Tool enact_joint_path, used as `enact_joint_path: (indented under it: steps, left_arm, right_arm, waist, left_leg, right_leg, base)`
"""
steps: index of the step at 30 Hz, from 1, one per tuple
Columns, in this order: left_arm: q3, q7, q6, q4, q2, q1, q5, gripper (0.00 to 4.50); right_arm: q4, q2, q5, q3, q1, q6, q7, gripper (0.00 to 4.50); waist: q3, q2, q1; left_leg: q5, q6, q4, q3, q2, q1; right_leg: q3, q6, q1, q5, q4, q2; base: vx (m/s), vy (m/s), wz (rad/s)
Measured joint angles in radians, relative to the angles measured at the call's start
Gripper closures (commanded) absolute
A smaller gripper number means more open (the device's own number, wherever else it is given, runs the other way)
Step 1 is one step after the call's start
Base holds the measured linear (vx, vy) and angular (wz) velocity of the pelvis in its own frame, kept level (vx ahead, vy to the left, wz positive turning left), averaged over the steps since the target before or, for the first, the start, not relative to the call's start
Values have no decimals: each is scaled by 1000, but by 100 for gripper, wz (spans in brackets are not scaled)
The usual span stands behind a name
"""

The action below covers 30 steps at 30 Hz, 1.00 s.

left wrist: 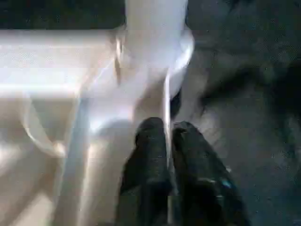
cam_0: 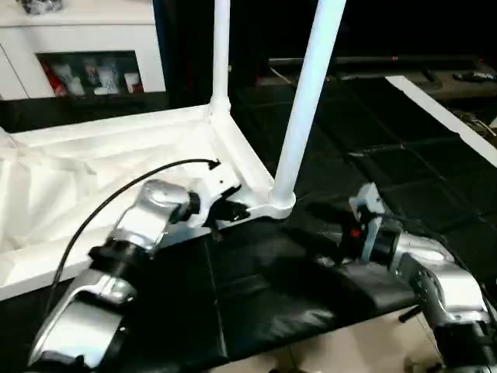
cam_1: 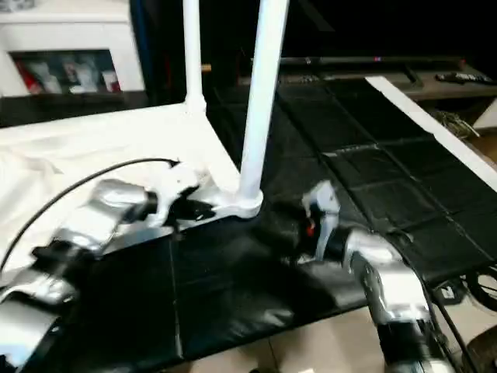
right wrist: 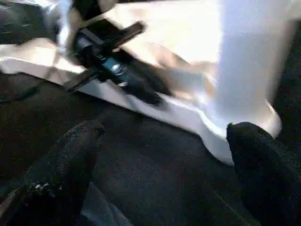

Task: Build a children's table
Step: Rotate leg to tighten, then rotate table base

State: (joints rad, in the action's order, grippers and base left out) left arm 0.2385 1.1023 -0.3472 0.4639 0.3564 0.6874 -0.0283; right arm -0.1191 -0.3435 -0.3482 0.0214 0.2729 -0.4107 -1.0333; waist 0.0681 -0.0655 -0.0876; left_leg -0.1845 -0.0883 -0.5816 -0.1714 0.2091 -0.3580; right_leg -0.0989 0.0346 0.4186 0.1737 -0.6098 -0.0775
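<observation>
A white plastic children's table (cam_0: 116, 167) lies upside down on a raised work table covered with a black sheet, its smooth rectangular top facing down and its ribbed underside facing up. Crumpled clear plastic film (cam_0: 46, 167) covers part of the underside. Two long, round, tapered legs stand upright in rounded corner sockets: the near leg (cam_0: 307, 101) at the corner closest to the robot, the far leg (cam_0: 220, 50) at the corner behind it. The sheet is dark, matte and seamed into squares, with a white strip (cam_0: 443, 116) running along its right side; pale tiled floor (cam_0: 334, 350) shows at the near edge. In the background, a white cabinet (cam_0: 85, 47) with a glass front holds red and white items, too small to identify.

The robot's silver left forearm reaches in from the left, trailed by a looping black cable (cam_0: 116, 194). The left gripper (left wrist: 167, 141) sits at the table's near rim just beside the near leg's socket, its two black fingers pressed almost together with the thin white edge of the rim between them. The right gripper (right wrist: 164, 155) hovers low over the sheet just in front of that same socket, its black fingers (right wrist: 70, 155) spread wide and grasping nothing.
</observation>
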Motion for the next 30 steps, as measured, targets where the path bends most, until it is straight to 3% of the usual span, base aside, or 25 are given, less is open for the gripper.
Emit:
enact_joint_path:
  steps: [6,9,16,21,25,30]
  left_arm:
    - [-8,83,-74,-207,129,-56,33,331]
    - [-9,124,-131,-305,225,-108,32,309]
    - [-33,175,-209,-481,490,-236,-55,240]
    - [-36,140,-214,-510,531,-261,-107,209]
    - [-25,73,-210,-518,538,-268,-145,175]
    - [-24,46,-228,-562,546,-297,-167,175]
  right_arm:
    - [-7,72,6,53,55,3,12,0]
    - [-18,116,10,82,88,6,28,0]
    - [-198,259,98,152,226,78,148,0]
    - [-374,326,192,188,330,173,271,0]
    - [-587,374,328,234,455,285,498,0]
    - [-777,413,385,228,570,346,716,0]
  waist:
    - [0,-4,4]
    - [-1,-12,3]
    - [-1,-19,13]
    - [-2,-20,4]
    - [-2,-20,10]
    - [-2,-21,24]
  left_leg:
    - [-1,-6,0,-1,0,4]
    - [0,-7,0,0,0,5]
    - [0,-8,0,0,0,7]
    - [0,-8,-1,0,0,7]
    - [2,-11,-2,0,0,7]
    - [2,-11,-2,1,0,8]
  right_leg:
    - [1,0,-1,1,-2,0]
    - [1,-3,-2,2,-3,1]
    - [2,-2,-3,2,-5,1]
    - [3,3,-4,-1,-5,1]
    - [3,4,-2,-2,-9,1]
    - [4,3,-3,-2,-10,1]
  base:
    - [0,0,0]
    - [0,0,0]
    - [0,0,0]
    - [0,0,0]
    - [0,0,0]
    - [0,0,0]
